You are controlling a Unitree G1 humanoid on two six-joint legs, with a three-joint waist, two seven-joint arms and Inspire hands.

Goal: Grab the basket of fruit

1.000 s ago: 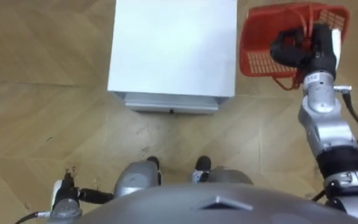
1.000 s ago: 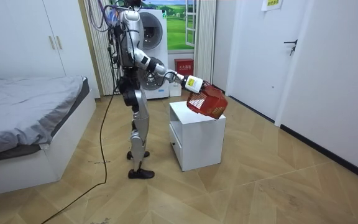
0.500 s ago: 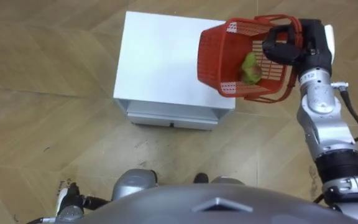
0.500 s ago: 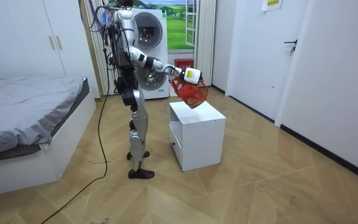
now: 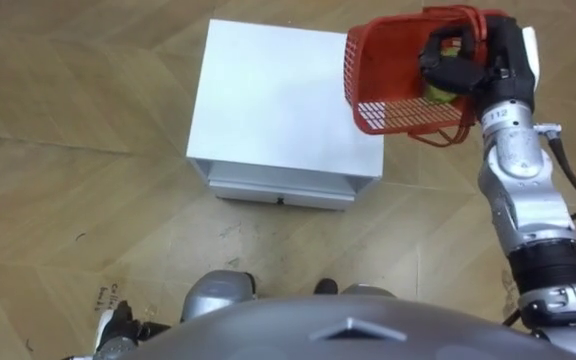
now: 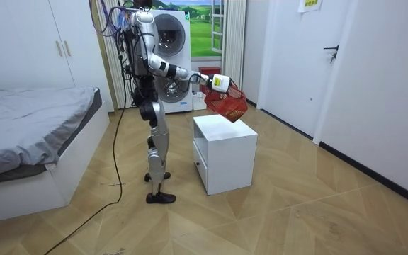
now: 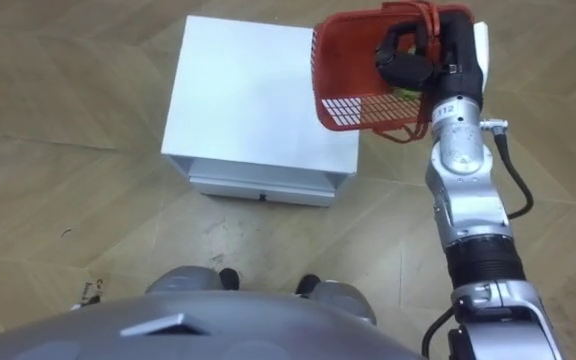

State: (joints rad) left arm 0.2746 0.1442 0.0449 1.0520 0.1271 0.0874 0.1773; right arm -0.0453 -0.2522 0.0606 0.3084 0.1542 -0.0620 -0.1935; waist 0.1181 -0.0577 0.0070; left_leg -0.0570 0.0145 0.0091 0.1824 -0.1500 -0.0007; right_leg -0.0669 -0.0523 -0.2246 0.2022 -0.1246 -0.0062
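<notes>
Low at the robot's side, the left hand (image 5: pixel 116 326) barely shows, and I cannot tell its state. Ahead stands a white cabinet (image 5: pixel 278 100) with a drawer (image 5: pixel 280 190). Above its far right corner, the right hand (image 5: pixel 465 66) is clenched around the handle of the red fruit basket (image 5: pixel 388 92). The basket hangs tilted, clear of the top, with a green fruit (image 5: pixel 442 88) inside.

I'm working in a home, a bedroom from what I see: a bed (image 6: pixel 27 134) with grey bedding, white wardrobe doors (image 6: pixel 20 49), a washing machine (image 6: pixel 170 42) by the far wall, a small white cabinet (image 6: pixel 225 152), and a herringbone wood floor (image 6: pixel 296 212).
</notes>
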